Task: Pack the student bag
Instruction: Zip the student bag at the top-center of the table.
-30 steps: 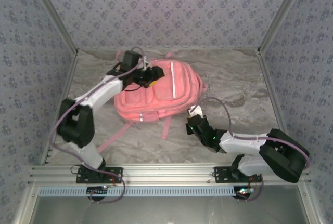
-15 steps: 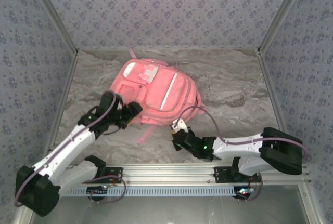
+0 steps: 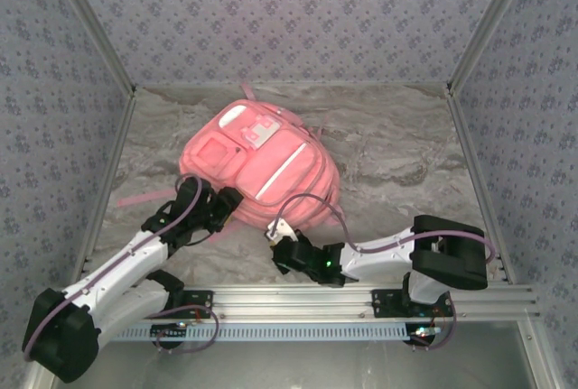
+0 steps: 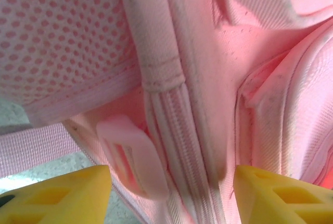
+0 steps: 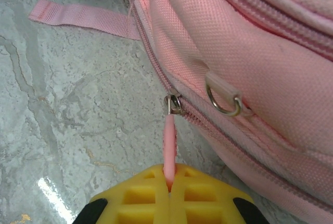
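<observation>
The student bag (image 3: pixel 262 163) is a big pink backpack lying front-up in the middle of the table. My right gripper (image 3: pixel 281 243) sits at its near edge, shut on the pink zipper pull (image 5: pixel 170 138), which hangs from the metal slider (image 5: pixel 173 103); the right gripper (image 5: pixel 170 182) has its yellow fingers pressed together on it. My left gripper (image 3: pixel 226 208) is at the bag's near-left edge. In the left wrist view the left gripper (image 4: pixel 171 198) is open, with a zipper seam (image 4: pixel 179 130) and a pale pink buckle (image 4: pixel 132 159) between its yellow fingertips (image 4: pixel 57 195).
A loose pink strap (image 3: pixel 144 198) trails left of the bag, and another strap end (image 5: pixel 83 18) lies flat on the marble tabletop (image 3: pixel 397 154). A metal D-ring (image 5: pixel 225 102) sits on the bag's side. Patterned walls close in the table on three sides.
The left arm swung from the bag's far top down to its near-left edge. The right gripper moved left along the near edge with the zipper pull. The bag turned and slid left.
</observation>
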`<state>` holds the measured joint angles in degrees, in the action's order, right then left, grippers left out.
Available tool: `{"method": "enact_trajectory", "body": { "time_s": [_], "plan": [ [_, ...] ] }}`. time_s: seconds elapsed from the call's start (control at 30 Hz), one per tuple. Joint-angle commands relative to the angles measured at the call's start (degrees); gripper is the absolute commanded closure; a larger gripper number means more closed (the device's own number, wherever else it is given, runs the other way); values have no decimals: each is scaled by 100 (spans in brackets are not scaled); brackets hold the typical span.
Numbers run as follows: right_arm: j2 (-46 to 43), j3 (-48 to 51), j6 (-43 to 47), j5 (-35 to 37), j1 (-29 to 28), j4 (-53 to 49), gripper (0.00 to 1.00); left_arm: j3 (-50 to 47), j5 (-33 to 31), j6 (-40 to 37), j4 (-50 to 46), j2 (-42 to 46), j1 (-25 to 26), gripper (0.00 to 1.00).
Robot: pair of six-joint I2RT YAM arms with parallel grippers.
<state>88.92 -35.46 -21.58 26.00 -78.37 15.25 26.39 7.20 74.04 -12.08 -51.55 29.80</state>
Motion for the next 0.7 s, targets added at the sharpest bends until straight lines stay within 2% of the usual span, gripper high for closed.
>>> {"method": "enact_trajectory", "body": {
  "time_s": [0.0, 0.07, 0.2, 0.3, 0.4, 0.67],
  "plan": [
    [19, -97, 82, 72, -51, 70, 100, -12, -278, 11, 408, -171, 60, 42],
    [16, -77, 101, 127, -55, 59, 100, 51, -296, -27, 497, -345, 47, 49],
    [-15, -56, 50, 357, -49, -265, 100, 342, -367, -289, 402, -640, 17, 73],
    [-139, 51, 14, 458, -54, -374, 100, 520, -472, -456, 188, -734, -46, 87],
    [-291, 178, -80, 562, -53, -526, 100, 569, -496, -537, 121, -727, -174, 93],
    [-816, 551, -256, 792, 30, -973, 100, 681, -445, -796, -120, -642, -397, 97]
  ]
}}
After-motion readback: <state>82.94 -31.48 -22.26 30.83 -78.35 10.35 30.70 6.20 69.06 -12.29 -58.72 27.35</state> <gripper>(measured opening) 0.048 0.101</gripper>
